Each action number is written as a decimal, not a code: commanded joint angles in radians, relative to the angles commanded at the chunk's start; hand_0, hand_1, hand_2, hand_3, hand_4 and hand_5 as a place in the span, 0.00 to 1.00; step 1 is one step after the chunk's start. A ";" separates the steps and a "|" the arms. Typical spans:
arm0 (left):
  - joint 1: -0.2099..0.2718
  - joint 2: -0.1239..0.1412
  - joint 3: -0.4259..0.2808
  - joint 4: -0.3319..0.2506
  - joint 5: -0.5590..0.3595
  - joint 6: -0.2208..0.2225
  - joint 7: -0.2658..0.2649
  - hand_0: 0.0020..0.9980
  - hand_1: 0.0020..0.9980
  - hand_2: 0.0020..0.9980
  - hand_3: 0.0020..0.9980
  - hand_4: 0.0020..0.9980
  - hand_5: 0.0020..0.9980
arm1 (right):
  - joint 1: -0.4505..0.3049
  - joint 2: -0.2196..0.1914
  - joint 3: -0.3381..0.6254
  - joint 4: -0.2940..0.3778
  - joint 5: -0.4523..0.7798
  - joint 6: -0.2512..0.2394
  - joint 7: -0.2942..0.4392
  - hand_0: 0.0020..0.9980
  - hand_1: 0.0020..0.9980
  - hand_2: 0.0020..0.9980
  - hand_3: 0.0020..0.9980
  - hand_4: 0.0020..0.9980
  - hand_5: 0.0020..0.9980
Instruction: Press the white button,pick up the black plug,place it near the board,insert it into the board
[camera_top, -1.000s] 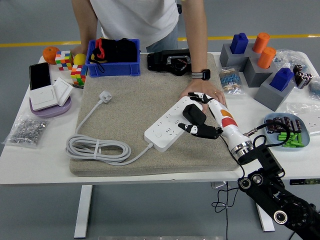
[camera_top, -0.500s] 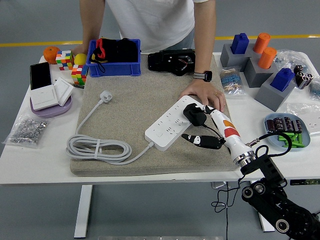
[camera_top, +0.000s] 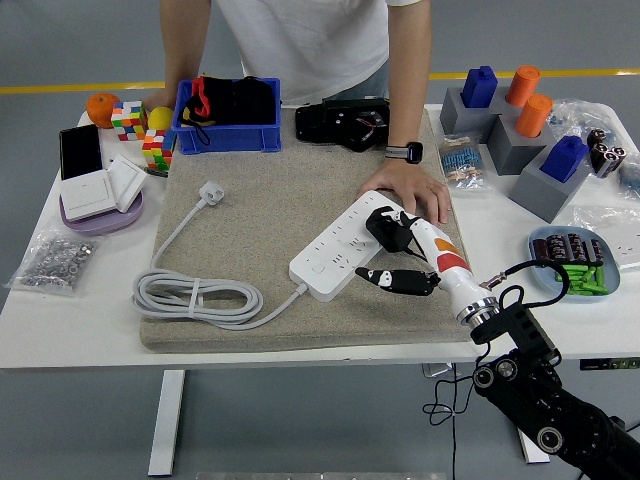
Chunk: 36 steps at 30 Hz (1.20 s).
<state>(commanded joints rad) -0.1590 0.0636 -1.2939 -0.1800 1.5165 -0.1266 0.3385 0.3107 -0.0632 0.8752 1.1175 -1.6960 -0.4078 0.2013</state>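
On the tan mat (camera_top: 270, 200), your right hand (camera_top: 400, 255) holds the black plug (camera_top: 387, 228) just over the white board's (camera_top: 345, 248) far end. A person's hand (camera_top: 405, 187) rests right beside it. You must push down.

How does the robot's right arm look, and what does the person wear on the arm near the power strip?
The right hand has black fingers and a white shell with orange and red marks. A silver ring joins it to a black jointed arm with loose black cables. The person's arm has no sleeve here, only a black wristwatch.
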 joint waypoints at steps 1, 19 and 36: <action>0.000 0.000 0.000 0.000 -0.001 0.000 0.000 0.69 0.68 0.66 0.69 0.56 0.18 | 0.002 -0.001 0.002 0.005 -0.001 0.000 0.000 0.82 0.76 0.69 0.72 1.00 0.27; 0.000 -0.002 -0.003 0.000 -0.004 0.001 -0.001 0.69 0.68 0.66 0.69 0.57 0.19 | 0.013 -0.012 0.025 -0.050 -0.032 0.007 -0.003 0.82 0.76 0.70 0.72 1.00 0.26; -0.001 -0.002 -0.003 0.000 -0.001 0.000 -0.001 0.69 0.68 0.66 0.69 0.57 0.19 | 0.064 0.024 -0.024 -0.093 -0.052 0.007 -0.003 0.82 0.76 0.70 0.72 1.00 0.26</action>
<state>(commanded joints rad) -0.1597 0.0617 -1.2973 -0.1800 1.5154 -0.1263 0.3379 0.3742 -0.0393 0.8515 1.0242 -1.7481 -0.4005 0.1979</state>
